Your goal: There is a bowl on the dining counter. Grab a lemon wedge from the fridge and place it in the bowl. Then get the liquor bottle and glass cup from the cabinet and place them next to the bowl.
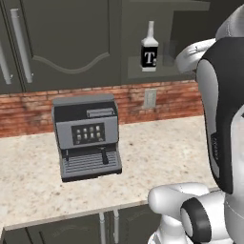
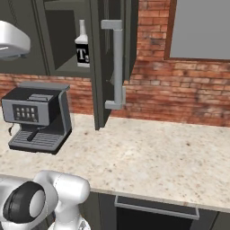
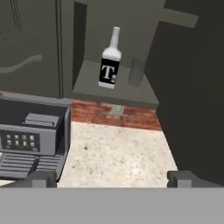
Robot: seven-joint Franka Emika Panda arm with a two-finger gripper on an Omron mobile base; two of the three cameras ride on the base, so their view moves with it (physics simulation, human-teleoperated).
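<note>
The liquor bottle point(image 3: 109, 61) stands upright on the lower shelf of the open cabinet point(image 3: 114, 91), pale with a black label and a white letter. It also appears in the left base view as the bottle point(image 1: 149, 50) and in the right base view as the bottle point(image 2: 82, 48). Just to its right on the same shelf stands the glass cup point(image 3: 136, 72), greyish and faint. My gripper point(image 3: 113, 179) is open, well short of the shelf and above its height, with nothing between its fingers. The bowl, lemon wedge, fridge and dining counter are out of view.
A grey coffee machine point(image 1: 88, 136) sits on the speckled wall counter point(image 1: 162, 152) under the cabinet's left side. The open cabinet door point(image 2: 101, 67) with its bar handle point(image 2: 117, 63) juts out over the counter. A brick wall point(image 2: 179, 90) runs behind.
</note>
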